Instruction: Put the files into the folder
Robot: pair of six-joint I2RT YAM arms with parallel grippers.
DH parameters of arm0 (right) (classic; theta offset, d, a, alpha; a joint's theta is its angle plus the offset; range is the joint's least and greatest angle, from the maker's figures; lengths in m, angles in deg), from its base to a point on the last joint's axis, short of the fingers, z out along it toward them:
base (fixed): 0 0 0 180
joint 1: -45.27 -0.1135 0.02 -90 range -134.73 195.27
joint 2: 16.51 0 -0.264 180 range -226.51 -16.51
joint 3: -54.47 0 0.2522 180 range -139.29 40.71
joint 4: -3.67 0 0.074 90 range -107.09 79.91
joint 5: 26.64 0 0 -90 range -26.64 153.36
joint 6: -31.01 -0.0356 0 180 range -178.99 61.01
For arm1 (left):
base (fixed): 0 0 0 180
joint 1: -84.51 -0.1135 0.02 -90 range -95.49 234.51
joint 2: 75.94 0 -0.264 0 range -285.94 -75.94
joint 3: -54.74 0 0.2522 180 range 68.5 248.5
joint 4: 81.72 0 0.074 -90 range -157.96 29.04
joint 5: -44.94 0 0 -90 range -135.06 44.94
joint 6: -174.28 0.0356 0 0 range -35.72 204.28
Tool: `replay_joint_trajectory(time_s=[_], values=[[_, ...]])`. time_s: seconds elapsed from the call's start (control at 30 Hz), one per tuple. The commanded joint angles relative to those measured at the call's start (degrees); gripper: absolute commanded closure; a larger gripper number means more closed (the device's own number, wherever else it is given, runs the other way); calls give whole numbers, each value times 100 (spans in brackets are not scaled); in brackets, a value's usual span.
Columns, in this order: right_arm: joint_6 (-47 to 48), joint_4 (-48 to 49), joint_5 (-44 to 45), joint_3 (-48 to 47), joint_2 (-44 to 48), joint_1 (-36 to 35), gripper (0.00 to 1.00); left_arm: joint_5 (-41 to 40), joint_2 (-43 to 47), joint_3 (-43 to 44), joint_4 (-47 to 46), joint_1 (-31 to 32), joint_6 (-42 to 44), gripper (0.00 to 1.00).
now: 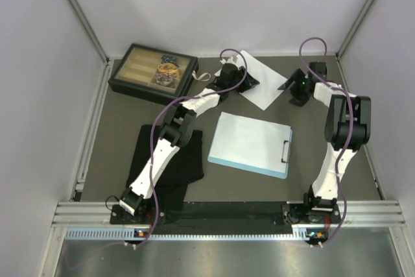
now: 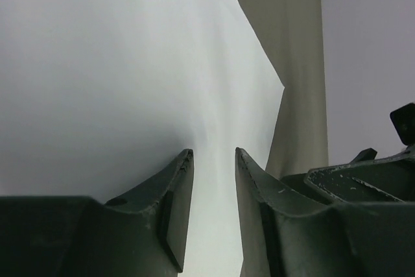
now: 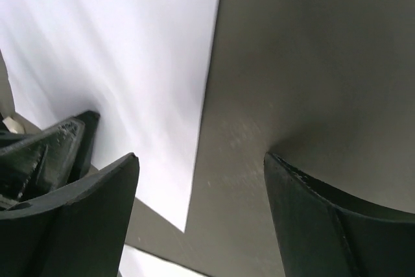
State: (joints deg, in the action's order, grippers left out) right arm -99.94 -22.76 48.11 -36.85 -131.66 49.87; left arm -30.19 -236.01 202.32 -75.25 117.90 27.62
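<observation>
A white paper sheet (image 1: 262, 81) lies flat at the back of the table. My left gripper (image 1: 241, 80) sits low over its left part, jaws a little apart with only paper showing between them (image 2: 214, 154). The sheet (image 2: 130, 63) fills the left and middle of that view. My right gripper (image 1: 290, 87) is wide open and empty over bare table just right of the sheet's edge (image 3: 201, 157); the sheet (image 3: 130, 50) lies to its left. The light-blue folder (image 1: 249, 144) lies mid-table, its silver clip (image 1: 286, 151) at the right end. Its face looks pale; I cannot tell whether a sheet lies on it.
A dark compartment box (image 1: 153, 72) stands at the back left. A black cloth (image 1: 188, 160) lies under my left arm at the front left. White walls enclose the table on three sides, and a metal rail (image 1: 227, 212) runs along the near edge.
</observation>
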Motion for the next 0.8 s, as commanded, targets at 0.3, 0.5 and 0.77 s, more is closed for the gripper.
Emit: replay_joint_trajectory(time_s=[0.3,0.5,0.77], values=[[-71,229,-101,-787,-807,-416,22,-64,-77,-75,518,-34,-371,67],[-387,949,-584,-480,-825,-416,21,94,-103,-128,465,-34,-468,70],[-633,1784,-1041,-225,-798,-416,21,104,-130,-163,483,-34,-512,72]])
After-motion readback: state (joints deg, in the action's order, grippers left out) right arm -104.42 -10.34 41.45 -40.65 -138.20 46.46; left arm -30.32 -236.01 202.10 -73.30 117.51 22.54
